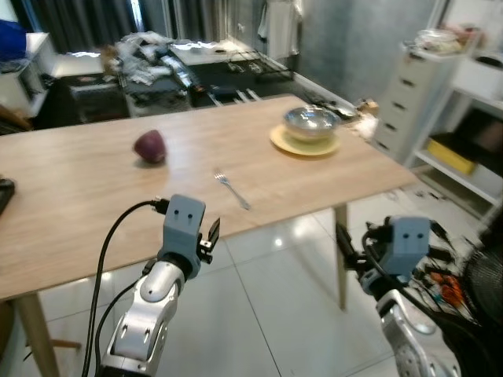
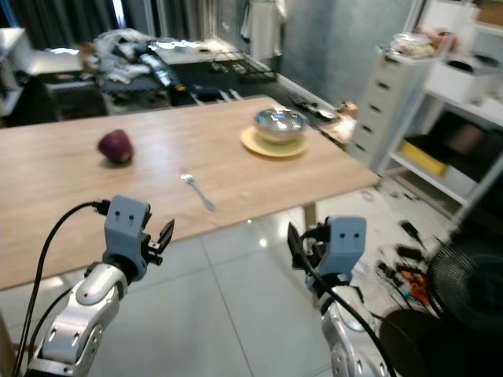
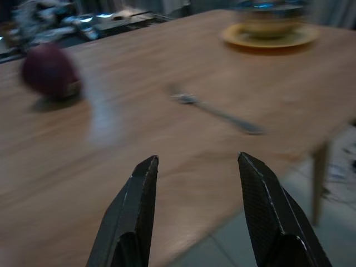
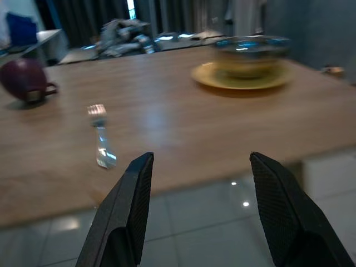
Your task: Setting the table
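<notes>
The fork was seen lying on the wooden table between the mug and the bowl on its yellow plate, while the left gripper and right gripper were held spread wide and empty before the table's near edge.

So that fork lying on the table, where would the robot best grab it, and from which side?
Probably by the handle. The fork lies flat on the wooden table, tines toward the far side and its thin handle pointing at the near edge where the robot stands. Coming down from above, fingers either side of the handle, looks best. The open left gripper is already roughly lined up with it.
</notes>
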Available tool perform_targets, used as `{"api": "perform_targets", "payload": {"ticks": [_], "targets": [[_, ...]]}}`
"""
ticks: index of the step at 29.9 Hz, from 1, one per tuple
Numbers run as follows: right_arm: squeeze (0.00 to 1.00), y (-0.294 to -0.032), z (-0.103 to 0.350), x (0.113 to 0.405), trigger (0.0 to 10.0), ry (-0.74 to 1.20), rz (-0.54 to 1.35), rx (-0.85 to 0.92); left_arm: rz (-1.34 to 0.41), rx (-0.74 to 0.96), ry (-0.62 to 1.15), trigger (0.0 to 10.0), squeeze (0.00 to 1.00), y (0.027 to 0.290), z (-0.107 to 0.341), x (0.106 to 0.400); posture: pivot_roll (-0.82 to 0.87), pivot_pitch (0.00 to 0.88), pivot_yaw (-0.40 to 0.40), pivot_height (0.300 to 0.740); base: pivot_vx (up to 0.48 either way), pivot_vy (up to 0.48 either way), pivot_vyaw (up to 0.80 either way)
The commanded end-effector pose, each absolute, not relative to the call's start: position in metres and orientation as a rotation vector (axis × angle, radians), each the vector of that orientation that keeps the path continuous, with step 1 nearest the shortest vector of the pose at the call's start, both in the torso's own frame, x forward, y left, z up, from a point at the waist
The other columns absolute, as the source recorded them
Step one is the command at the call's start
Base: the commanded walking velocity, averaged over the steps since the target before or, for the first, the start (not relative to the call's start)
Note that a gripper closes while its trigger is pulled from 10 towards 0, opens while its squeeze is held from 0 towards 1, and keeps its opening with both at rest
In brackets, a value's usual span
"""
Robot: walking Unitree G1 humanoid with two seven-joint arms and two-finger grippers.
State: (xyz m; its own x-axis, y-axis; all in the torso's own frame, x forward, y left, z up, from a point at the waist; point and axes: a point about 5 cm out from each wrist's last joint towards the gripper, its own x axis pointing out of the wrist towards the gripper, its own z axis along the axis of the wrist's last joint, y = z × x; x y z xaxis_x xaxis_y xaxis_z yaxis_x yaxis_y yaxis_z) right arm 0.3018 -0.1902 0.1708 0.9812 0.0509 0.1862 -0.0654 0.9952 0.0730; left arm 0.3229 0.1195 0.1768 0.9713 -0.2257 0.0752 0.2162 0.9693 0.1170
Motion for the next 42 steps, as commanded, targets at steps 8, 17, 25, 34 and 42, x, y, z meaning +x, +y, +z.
{"api": "perform_targets", "payload": {"ticks": [8,17,25,34,42], "targets": [[0.00,-0.195,0.168,0.303,10.0,-0.174,-0.003,0.125,-0.208,0.115,-0.067,10.0,0.00,0.126,0.172,0.322,0.07,0.060,0.062,0.740,0.480,0.000,0.10],[0.00,-0.201,0.167,0.303,10.0,-0.168,-0.048,0.109,-0.208,0.114,-0.059,10.0,0.00,0.126,0.172,0.323,0.07,0.062,0.065,0.740,0.428,0.000,0.00],[0.00,-0.206,0.165,0.303,10.0,-0.155,-0.067,0.095,-0.224,0.113,-0.047,10.0,0.00,0.124,0.171,0.322,0.07,0.061,0.065,0.740,0.139,0.000,0.00],[0.00,-0.194,0.159,0.304,10.0,-0.086,0.051,0.032,-0.231,0.115,-0.032,10.0,0.00,0.123,0.169,0.322,0.08,0.060,0.064,0.740,0.000,0.000,0.00],[0.00,-0.174,0.157,0.299,10.0,-0.001,0.215,-0.035,-0.286,0.186,0.007,10.0,0.00,0.140,0.175,0.325,0.08,0.063,0.064,0.740,0.000,0.000,0.00]]}}
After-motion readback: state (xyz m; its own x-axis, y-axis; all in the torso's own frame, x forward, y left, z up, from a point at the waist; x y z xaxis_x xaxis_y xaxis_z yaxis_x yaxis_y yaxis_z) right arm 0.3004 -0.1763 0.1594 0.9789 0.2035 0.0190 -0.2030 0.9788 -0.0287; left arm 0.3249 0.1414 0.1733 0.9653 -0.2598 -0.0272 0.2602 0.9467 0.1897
